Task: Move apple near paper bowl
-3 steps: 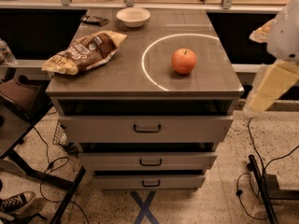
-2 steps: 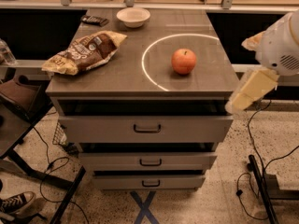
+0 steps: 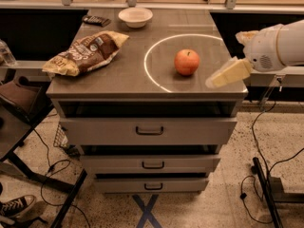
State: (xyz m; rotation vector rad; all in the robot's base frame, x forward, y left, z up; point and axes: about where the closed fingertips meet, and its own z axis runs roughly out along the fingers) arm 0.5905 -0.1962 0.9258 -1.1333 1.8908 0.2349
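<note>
The orange-red apple (image 3: 186,62) sits on the grey cabinet top (image 3: 118,82), inside a white light ring, right of centre. The white paper bowl (image 3: 135,17) stands at the far edge of the top, left of and behind the apple. My gripper (image 3: 224,60) comes in from the right on a white arm. It hangs over the top's right edge, just right of the apple and not touching it. Its two pale yellow fingers (image 3: 229,74) stand apart, with nothing between them.
A brown chip bag (image 3: 85,52) lies on the left part of the top. A small dark remote-like object (image 3: 96,20) lies at the far left. The cabinet has three drawers (image 3: 149,130) below. Cables and a stand are on the floor to the right, a chair to the left.
My gripper and arm have moved left and inward, from beyond the cabinet's right side to over its right edge near the apple. The apple, bowl and bag have not moved.
</note>
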